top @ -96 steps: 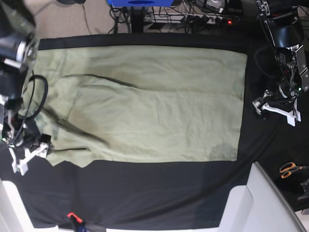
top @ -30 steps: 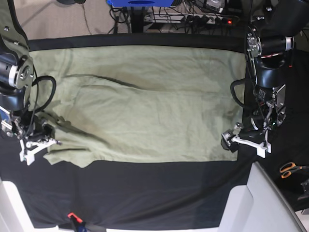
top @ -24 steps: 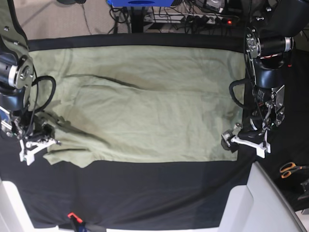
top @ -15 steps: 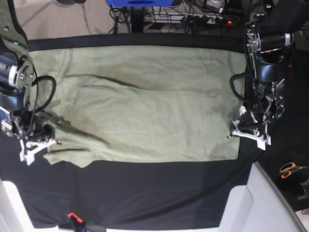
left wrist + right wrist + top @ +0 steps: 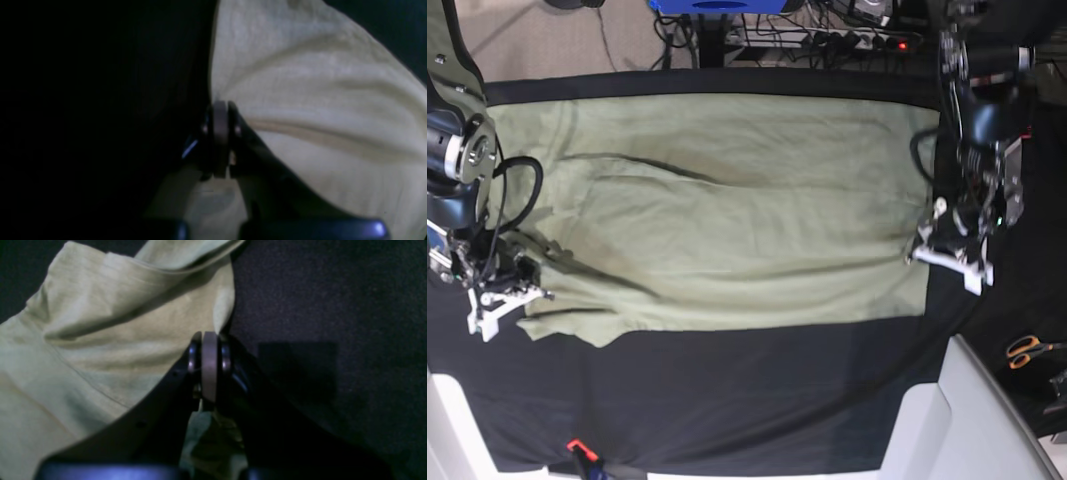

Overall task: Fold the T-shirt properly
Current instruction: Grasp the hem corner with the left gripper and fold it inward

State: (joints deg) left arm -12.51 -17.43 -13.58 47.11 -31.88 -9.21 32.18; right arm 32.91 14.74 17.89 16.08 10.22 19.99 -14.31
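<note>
Two pinches in place: left end effector (image 5: 930, 252) pressed together on the hem edge of the T-shirt (image 5: 727, 210), right end effector (image 5: 515, 296) clamped on the sleeve-side corner. T-shirt spread nearly flat across the black tablecloth (image 5: 727, 400) on the table, wrinkled toward the collar end.

Best done by lifting both edges together, level and slow, keeping the cloth taut between grips, then carrying over to the far edge.

From the base view: whole garment outline and alignment. From the wrist views only: fabric actually caught between the jaws, bunched at the left end effector (image 5: 220, 140) and at the right end effector (image 5: 209, 366).
</note>
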